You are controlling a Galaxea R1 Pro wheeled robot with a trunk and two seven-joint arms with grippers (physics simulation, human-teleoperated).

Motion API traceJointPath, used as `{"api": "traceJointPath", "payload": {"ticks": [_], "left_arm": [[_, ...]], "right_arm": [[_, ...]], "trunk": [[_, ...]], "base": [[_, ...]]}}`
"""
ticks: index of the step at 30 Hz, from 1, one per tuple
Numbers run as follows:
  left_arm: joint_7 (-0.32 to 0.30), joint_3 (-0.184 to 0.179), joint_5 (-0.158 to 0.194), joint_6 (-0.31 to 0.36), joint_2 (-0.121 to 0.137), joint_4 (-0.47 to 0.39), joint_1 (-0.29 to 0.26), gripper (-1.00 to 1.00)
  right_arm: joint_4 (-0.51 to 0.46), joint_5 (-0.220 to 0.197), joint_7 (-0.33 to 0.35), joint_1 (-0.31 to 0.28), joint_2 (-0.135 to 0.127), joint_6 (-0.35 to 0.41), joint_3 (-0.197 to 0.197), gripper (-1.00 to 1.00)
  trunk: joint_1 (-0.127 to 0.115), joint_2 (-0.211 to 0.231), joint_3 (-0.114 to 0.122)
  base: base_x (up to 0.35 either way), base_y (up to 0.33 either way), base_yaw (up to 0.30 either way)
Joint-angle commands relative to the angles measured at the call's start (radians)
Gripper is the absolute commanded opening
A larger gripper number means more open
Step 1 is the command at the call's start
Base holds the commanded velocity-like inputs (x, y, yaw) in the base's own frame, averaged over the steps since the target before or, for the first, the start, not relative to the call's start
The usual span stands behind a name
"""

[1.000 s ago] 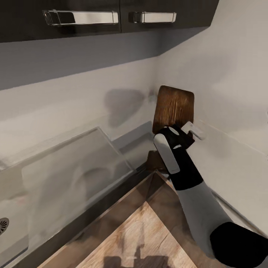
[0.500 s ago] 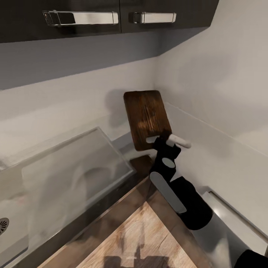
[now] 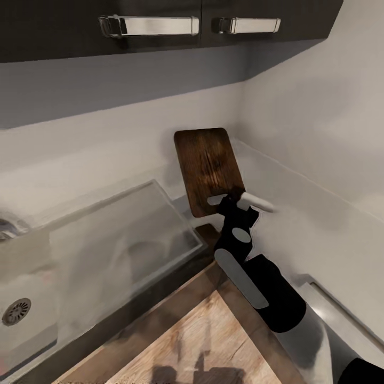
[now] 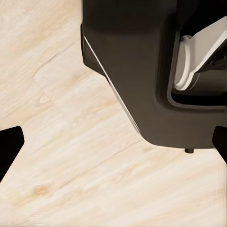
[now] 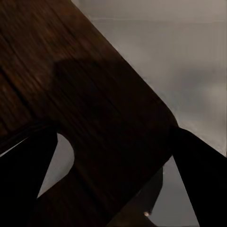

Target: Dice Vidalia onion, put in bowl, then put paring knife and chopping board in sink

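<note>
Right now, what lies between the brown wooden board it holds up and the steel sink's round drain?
In the head view, just the flat steel drainboard separates chopping board from drain.

Chopping board [image 3: 208,168]: dark brown wood, visible grain, matt. Sink [image 3: 106,240]: brushed steel, hazy reflections, perforated metal drain [image 3: 16,312]. Cabinet handles [image 3: 149,25]: polished chrome. Floor [image 4: 56,142]: pale wood-look planks, smooth. Right arm shell [image 3: 256,277]: glossy black and white plastic.
</note>
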Motion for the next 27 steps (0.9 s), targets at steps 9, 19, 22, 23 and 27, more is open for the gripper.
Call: {"api": "traceJointPath", "payload": {"ticks": [9, 19, 22, 23, 27], "left_arm": [[0.0, 0.0, 0.001, -0.003, -0.001, 0.0, 0.001, 1.0], [-0.003, 0.0, 0.001, -0.003, -0.006, -0.002, 0.001, 1.0], [-0.003, 0.0, 0.001, -0.003, -0.007, -0.001, 0.001, 1.0], [-0.003, 0.0, 0.001, -0.003, -0.007, -0.001, 0.001, 1.0], [-0.003, 0.0, 0.001, -0.003, -0.007, -0.002, 0.001, 1.0]], "right_arm": [[-0.001, -0.004, -0.006, -0.001, 0.0, 0.011, 0.001, -1.0], [0.001, -0.043, -0.006, -0.001, -0.001, 0.013, 0.002, -1.0], [0.002, -0.044, -0.006, -0.001, -0.001, 0.013, 0.002, -1.0], [0.002, -0.044, -0.006, -0.001, -0.001, 0.013, 0.002, -1.0], [0.002, -0.044, -0.006, -0.001, -0.001, 0.013, 0.003, -1.0]], "trunk": [[0.001, -0.002, -0.001], [0.001, -0.002, 0.002], [0.001, -0.002, 0.007], [0.001, -0.002, 0.008], [0.001, -0.002, 0.015]], "base": [[0.0, 0.0, 0.288], [-0.153, 0.06, 0.25], [-0.298, 0.139, 0.035], [-0.3, 0.141, 0.013], [-0.301, 0.144, 0.004]]}}
